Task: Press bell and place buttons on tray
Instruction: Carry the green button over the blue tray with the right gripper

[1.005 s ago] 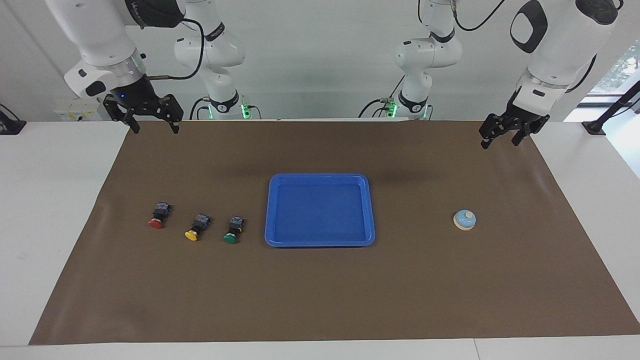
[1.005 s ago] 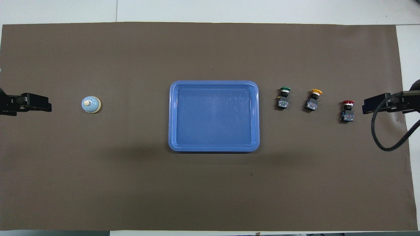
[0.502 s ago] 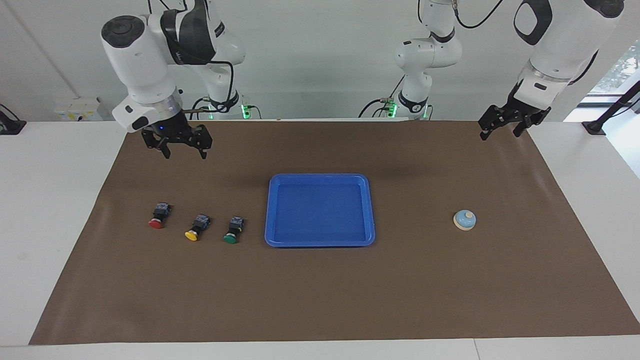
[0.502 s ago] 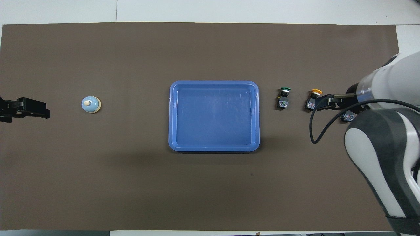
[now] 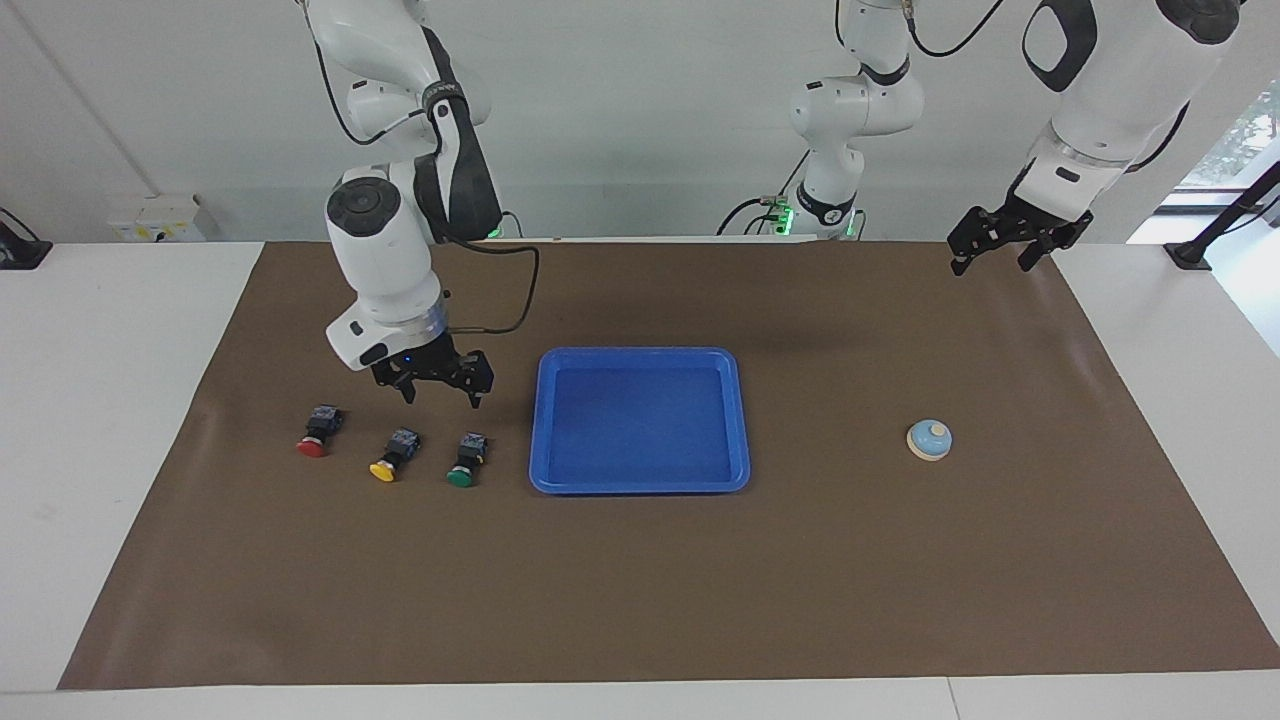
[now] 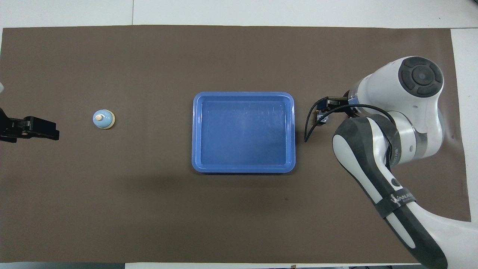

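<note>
Three buttons (image 5: 394, 455); one tray (image 5: 640, 358); one bell (image 5: 929, 439); two arms.

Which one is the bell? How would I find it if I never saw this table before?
Start at the big blue tray in the middle of the brown mat, then look toward the left arm's end of the table. The bell sits there all alone. It is a little light-blue dome with a cream knob on top, unlike the three black-bodied buttons beside the tray at its other end.

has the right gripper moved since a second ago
Yes. The right gripper has swung from the mat's corner toward the tray, now over the yellow button and green button.
</note>
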{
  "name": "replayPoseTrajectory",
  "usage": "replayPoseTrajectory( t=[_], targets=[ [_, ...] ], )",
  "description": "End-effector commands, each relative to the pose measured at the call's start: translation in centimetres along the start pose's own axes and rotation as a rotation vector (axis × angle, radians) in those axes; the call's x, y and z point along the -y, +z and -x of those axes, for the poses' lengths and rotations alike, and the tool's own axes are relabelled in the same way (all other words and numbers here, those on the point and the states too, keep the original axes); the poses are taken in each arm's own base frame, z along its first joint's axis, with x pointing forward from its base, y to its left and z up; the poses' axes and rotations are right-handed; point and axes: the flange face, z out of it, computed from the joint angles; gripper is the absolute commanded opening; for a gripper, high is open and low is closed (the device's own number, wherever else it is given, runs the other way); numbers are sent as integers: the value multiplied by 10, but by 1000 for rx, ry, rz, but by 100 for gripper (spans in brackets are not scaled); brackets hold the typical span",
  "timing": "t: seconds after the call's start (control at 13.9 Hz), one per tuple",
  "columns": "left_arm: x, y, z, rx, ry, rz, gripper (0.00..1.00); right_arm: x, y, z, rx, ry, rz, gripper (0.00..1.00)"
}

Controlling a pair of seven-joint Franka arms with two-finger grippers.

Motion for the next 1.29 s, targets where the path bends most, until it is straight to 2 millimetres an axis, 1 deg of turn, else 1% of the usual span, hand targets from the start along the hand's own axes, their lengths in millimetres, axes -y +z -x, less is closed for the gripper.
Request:
replayPoseTrajectory(
  t=[0.0, 0.07, 0.22, 0.43, 0.65, 0.72, 0.79, 1.0, 1.15, 1.22],
  targets=[
    [-2, -2, 4, 21, 36, 5, 100, 12, 27, -1, -24, 25, -6, 100],
    [-2, -2, 4, 23, 50, 5, 100, 16, 39, -3, -25, 23, -8, 100],
    [-3, -2, 5, 32, 58, 5, 100, 17, 60, -9, -37, 27, -11, 100],
    [-3, -1, 5, 34, 57, 5, 100, 19, 82, -17, -28, 60, -9, 100],
    [-4, -2, 6, 35, 53, 4, 100, 21, 91, -17, -24, 92, -8, 100],
    [0, -4, 4, 20, 44, 4, 100, 17, 98, -21, -41, 97, -13, 100],
    [5, -4, 4, 20, 35, 4, 100, 17, 102, -21, -42, 97, -13, 100],
    [8, -5, 5, 20, 30, 5, 100, 19, 108, -16, -30, 94, -9, 100],
    [6, -4, 5, 21, 33, 4, 100, 18, 108, -16, -29, 94, -7, 95],
    [6, -4, 5, 21, 33, 4, 100, 16, 108, -17, -29, 97, -7, 95]
  ],
)
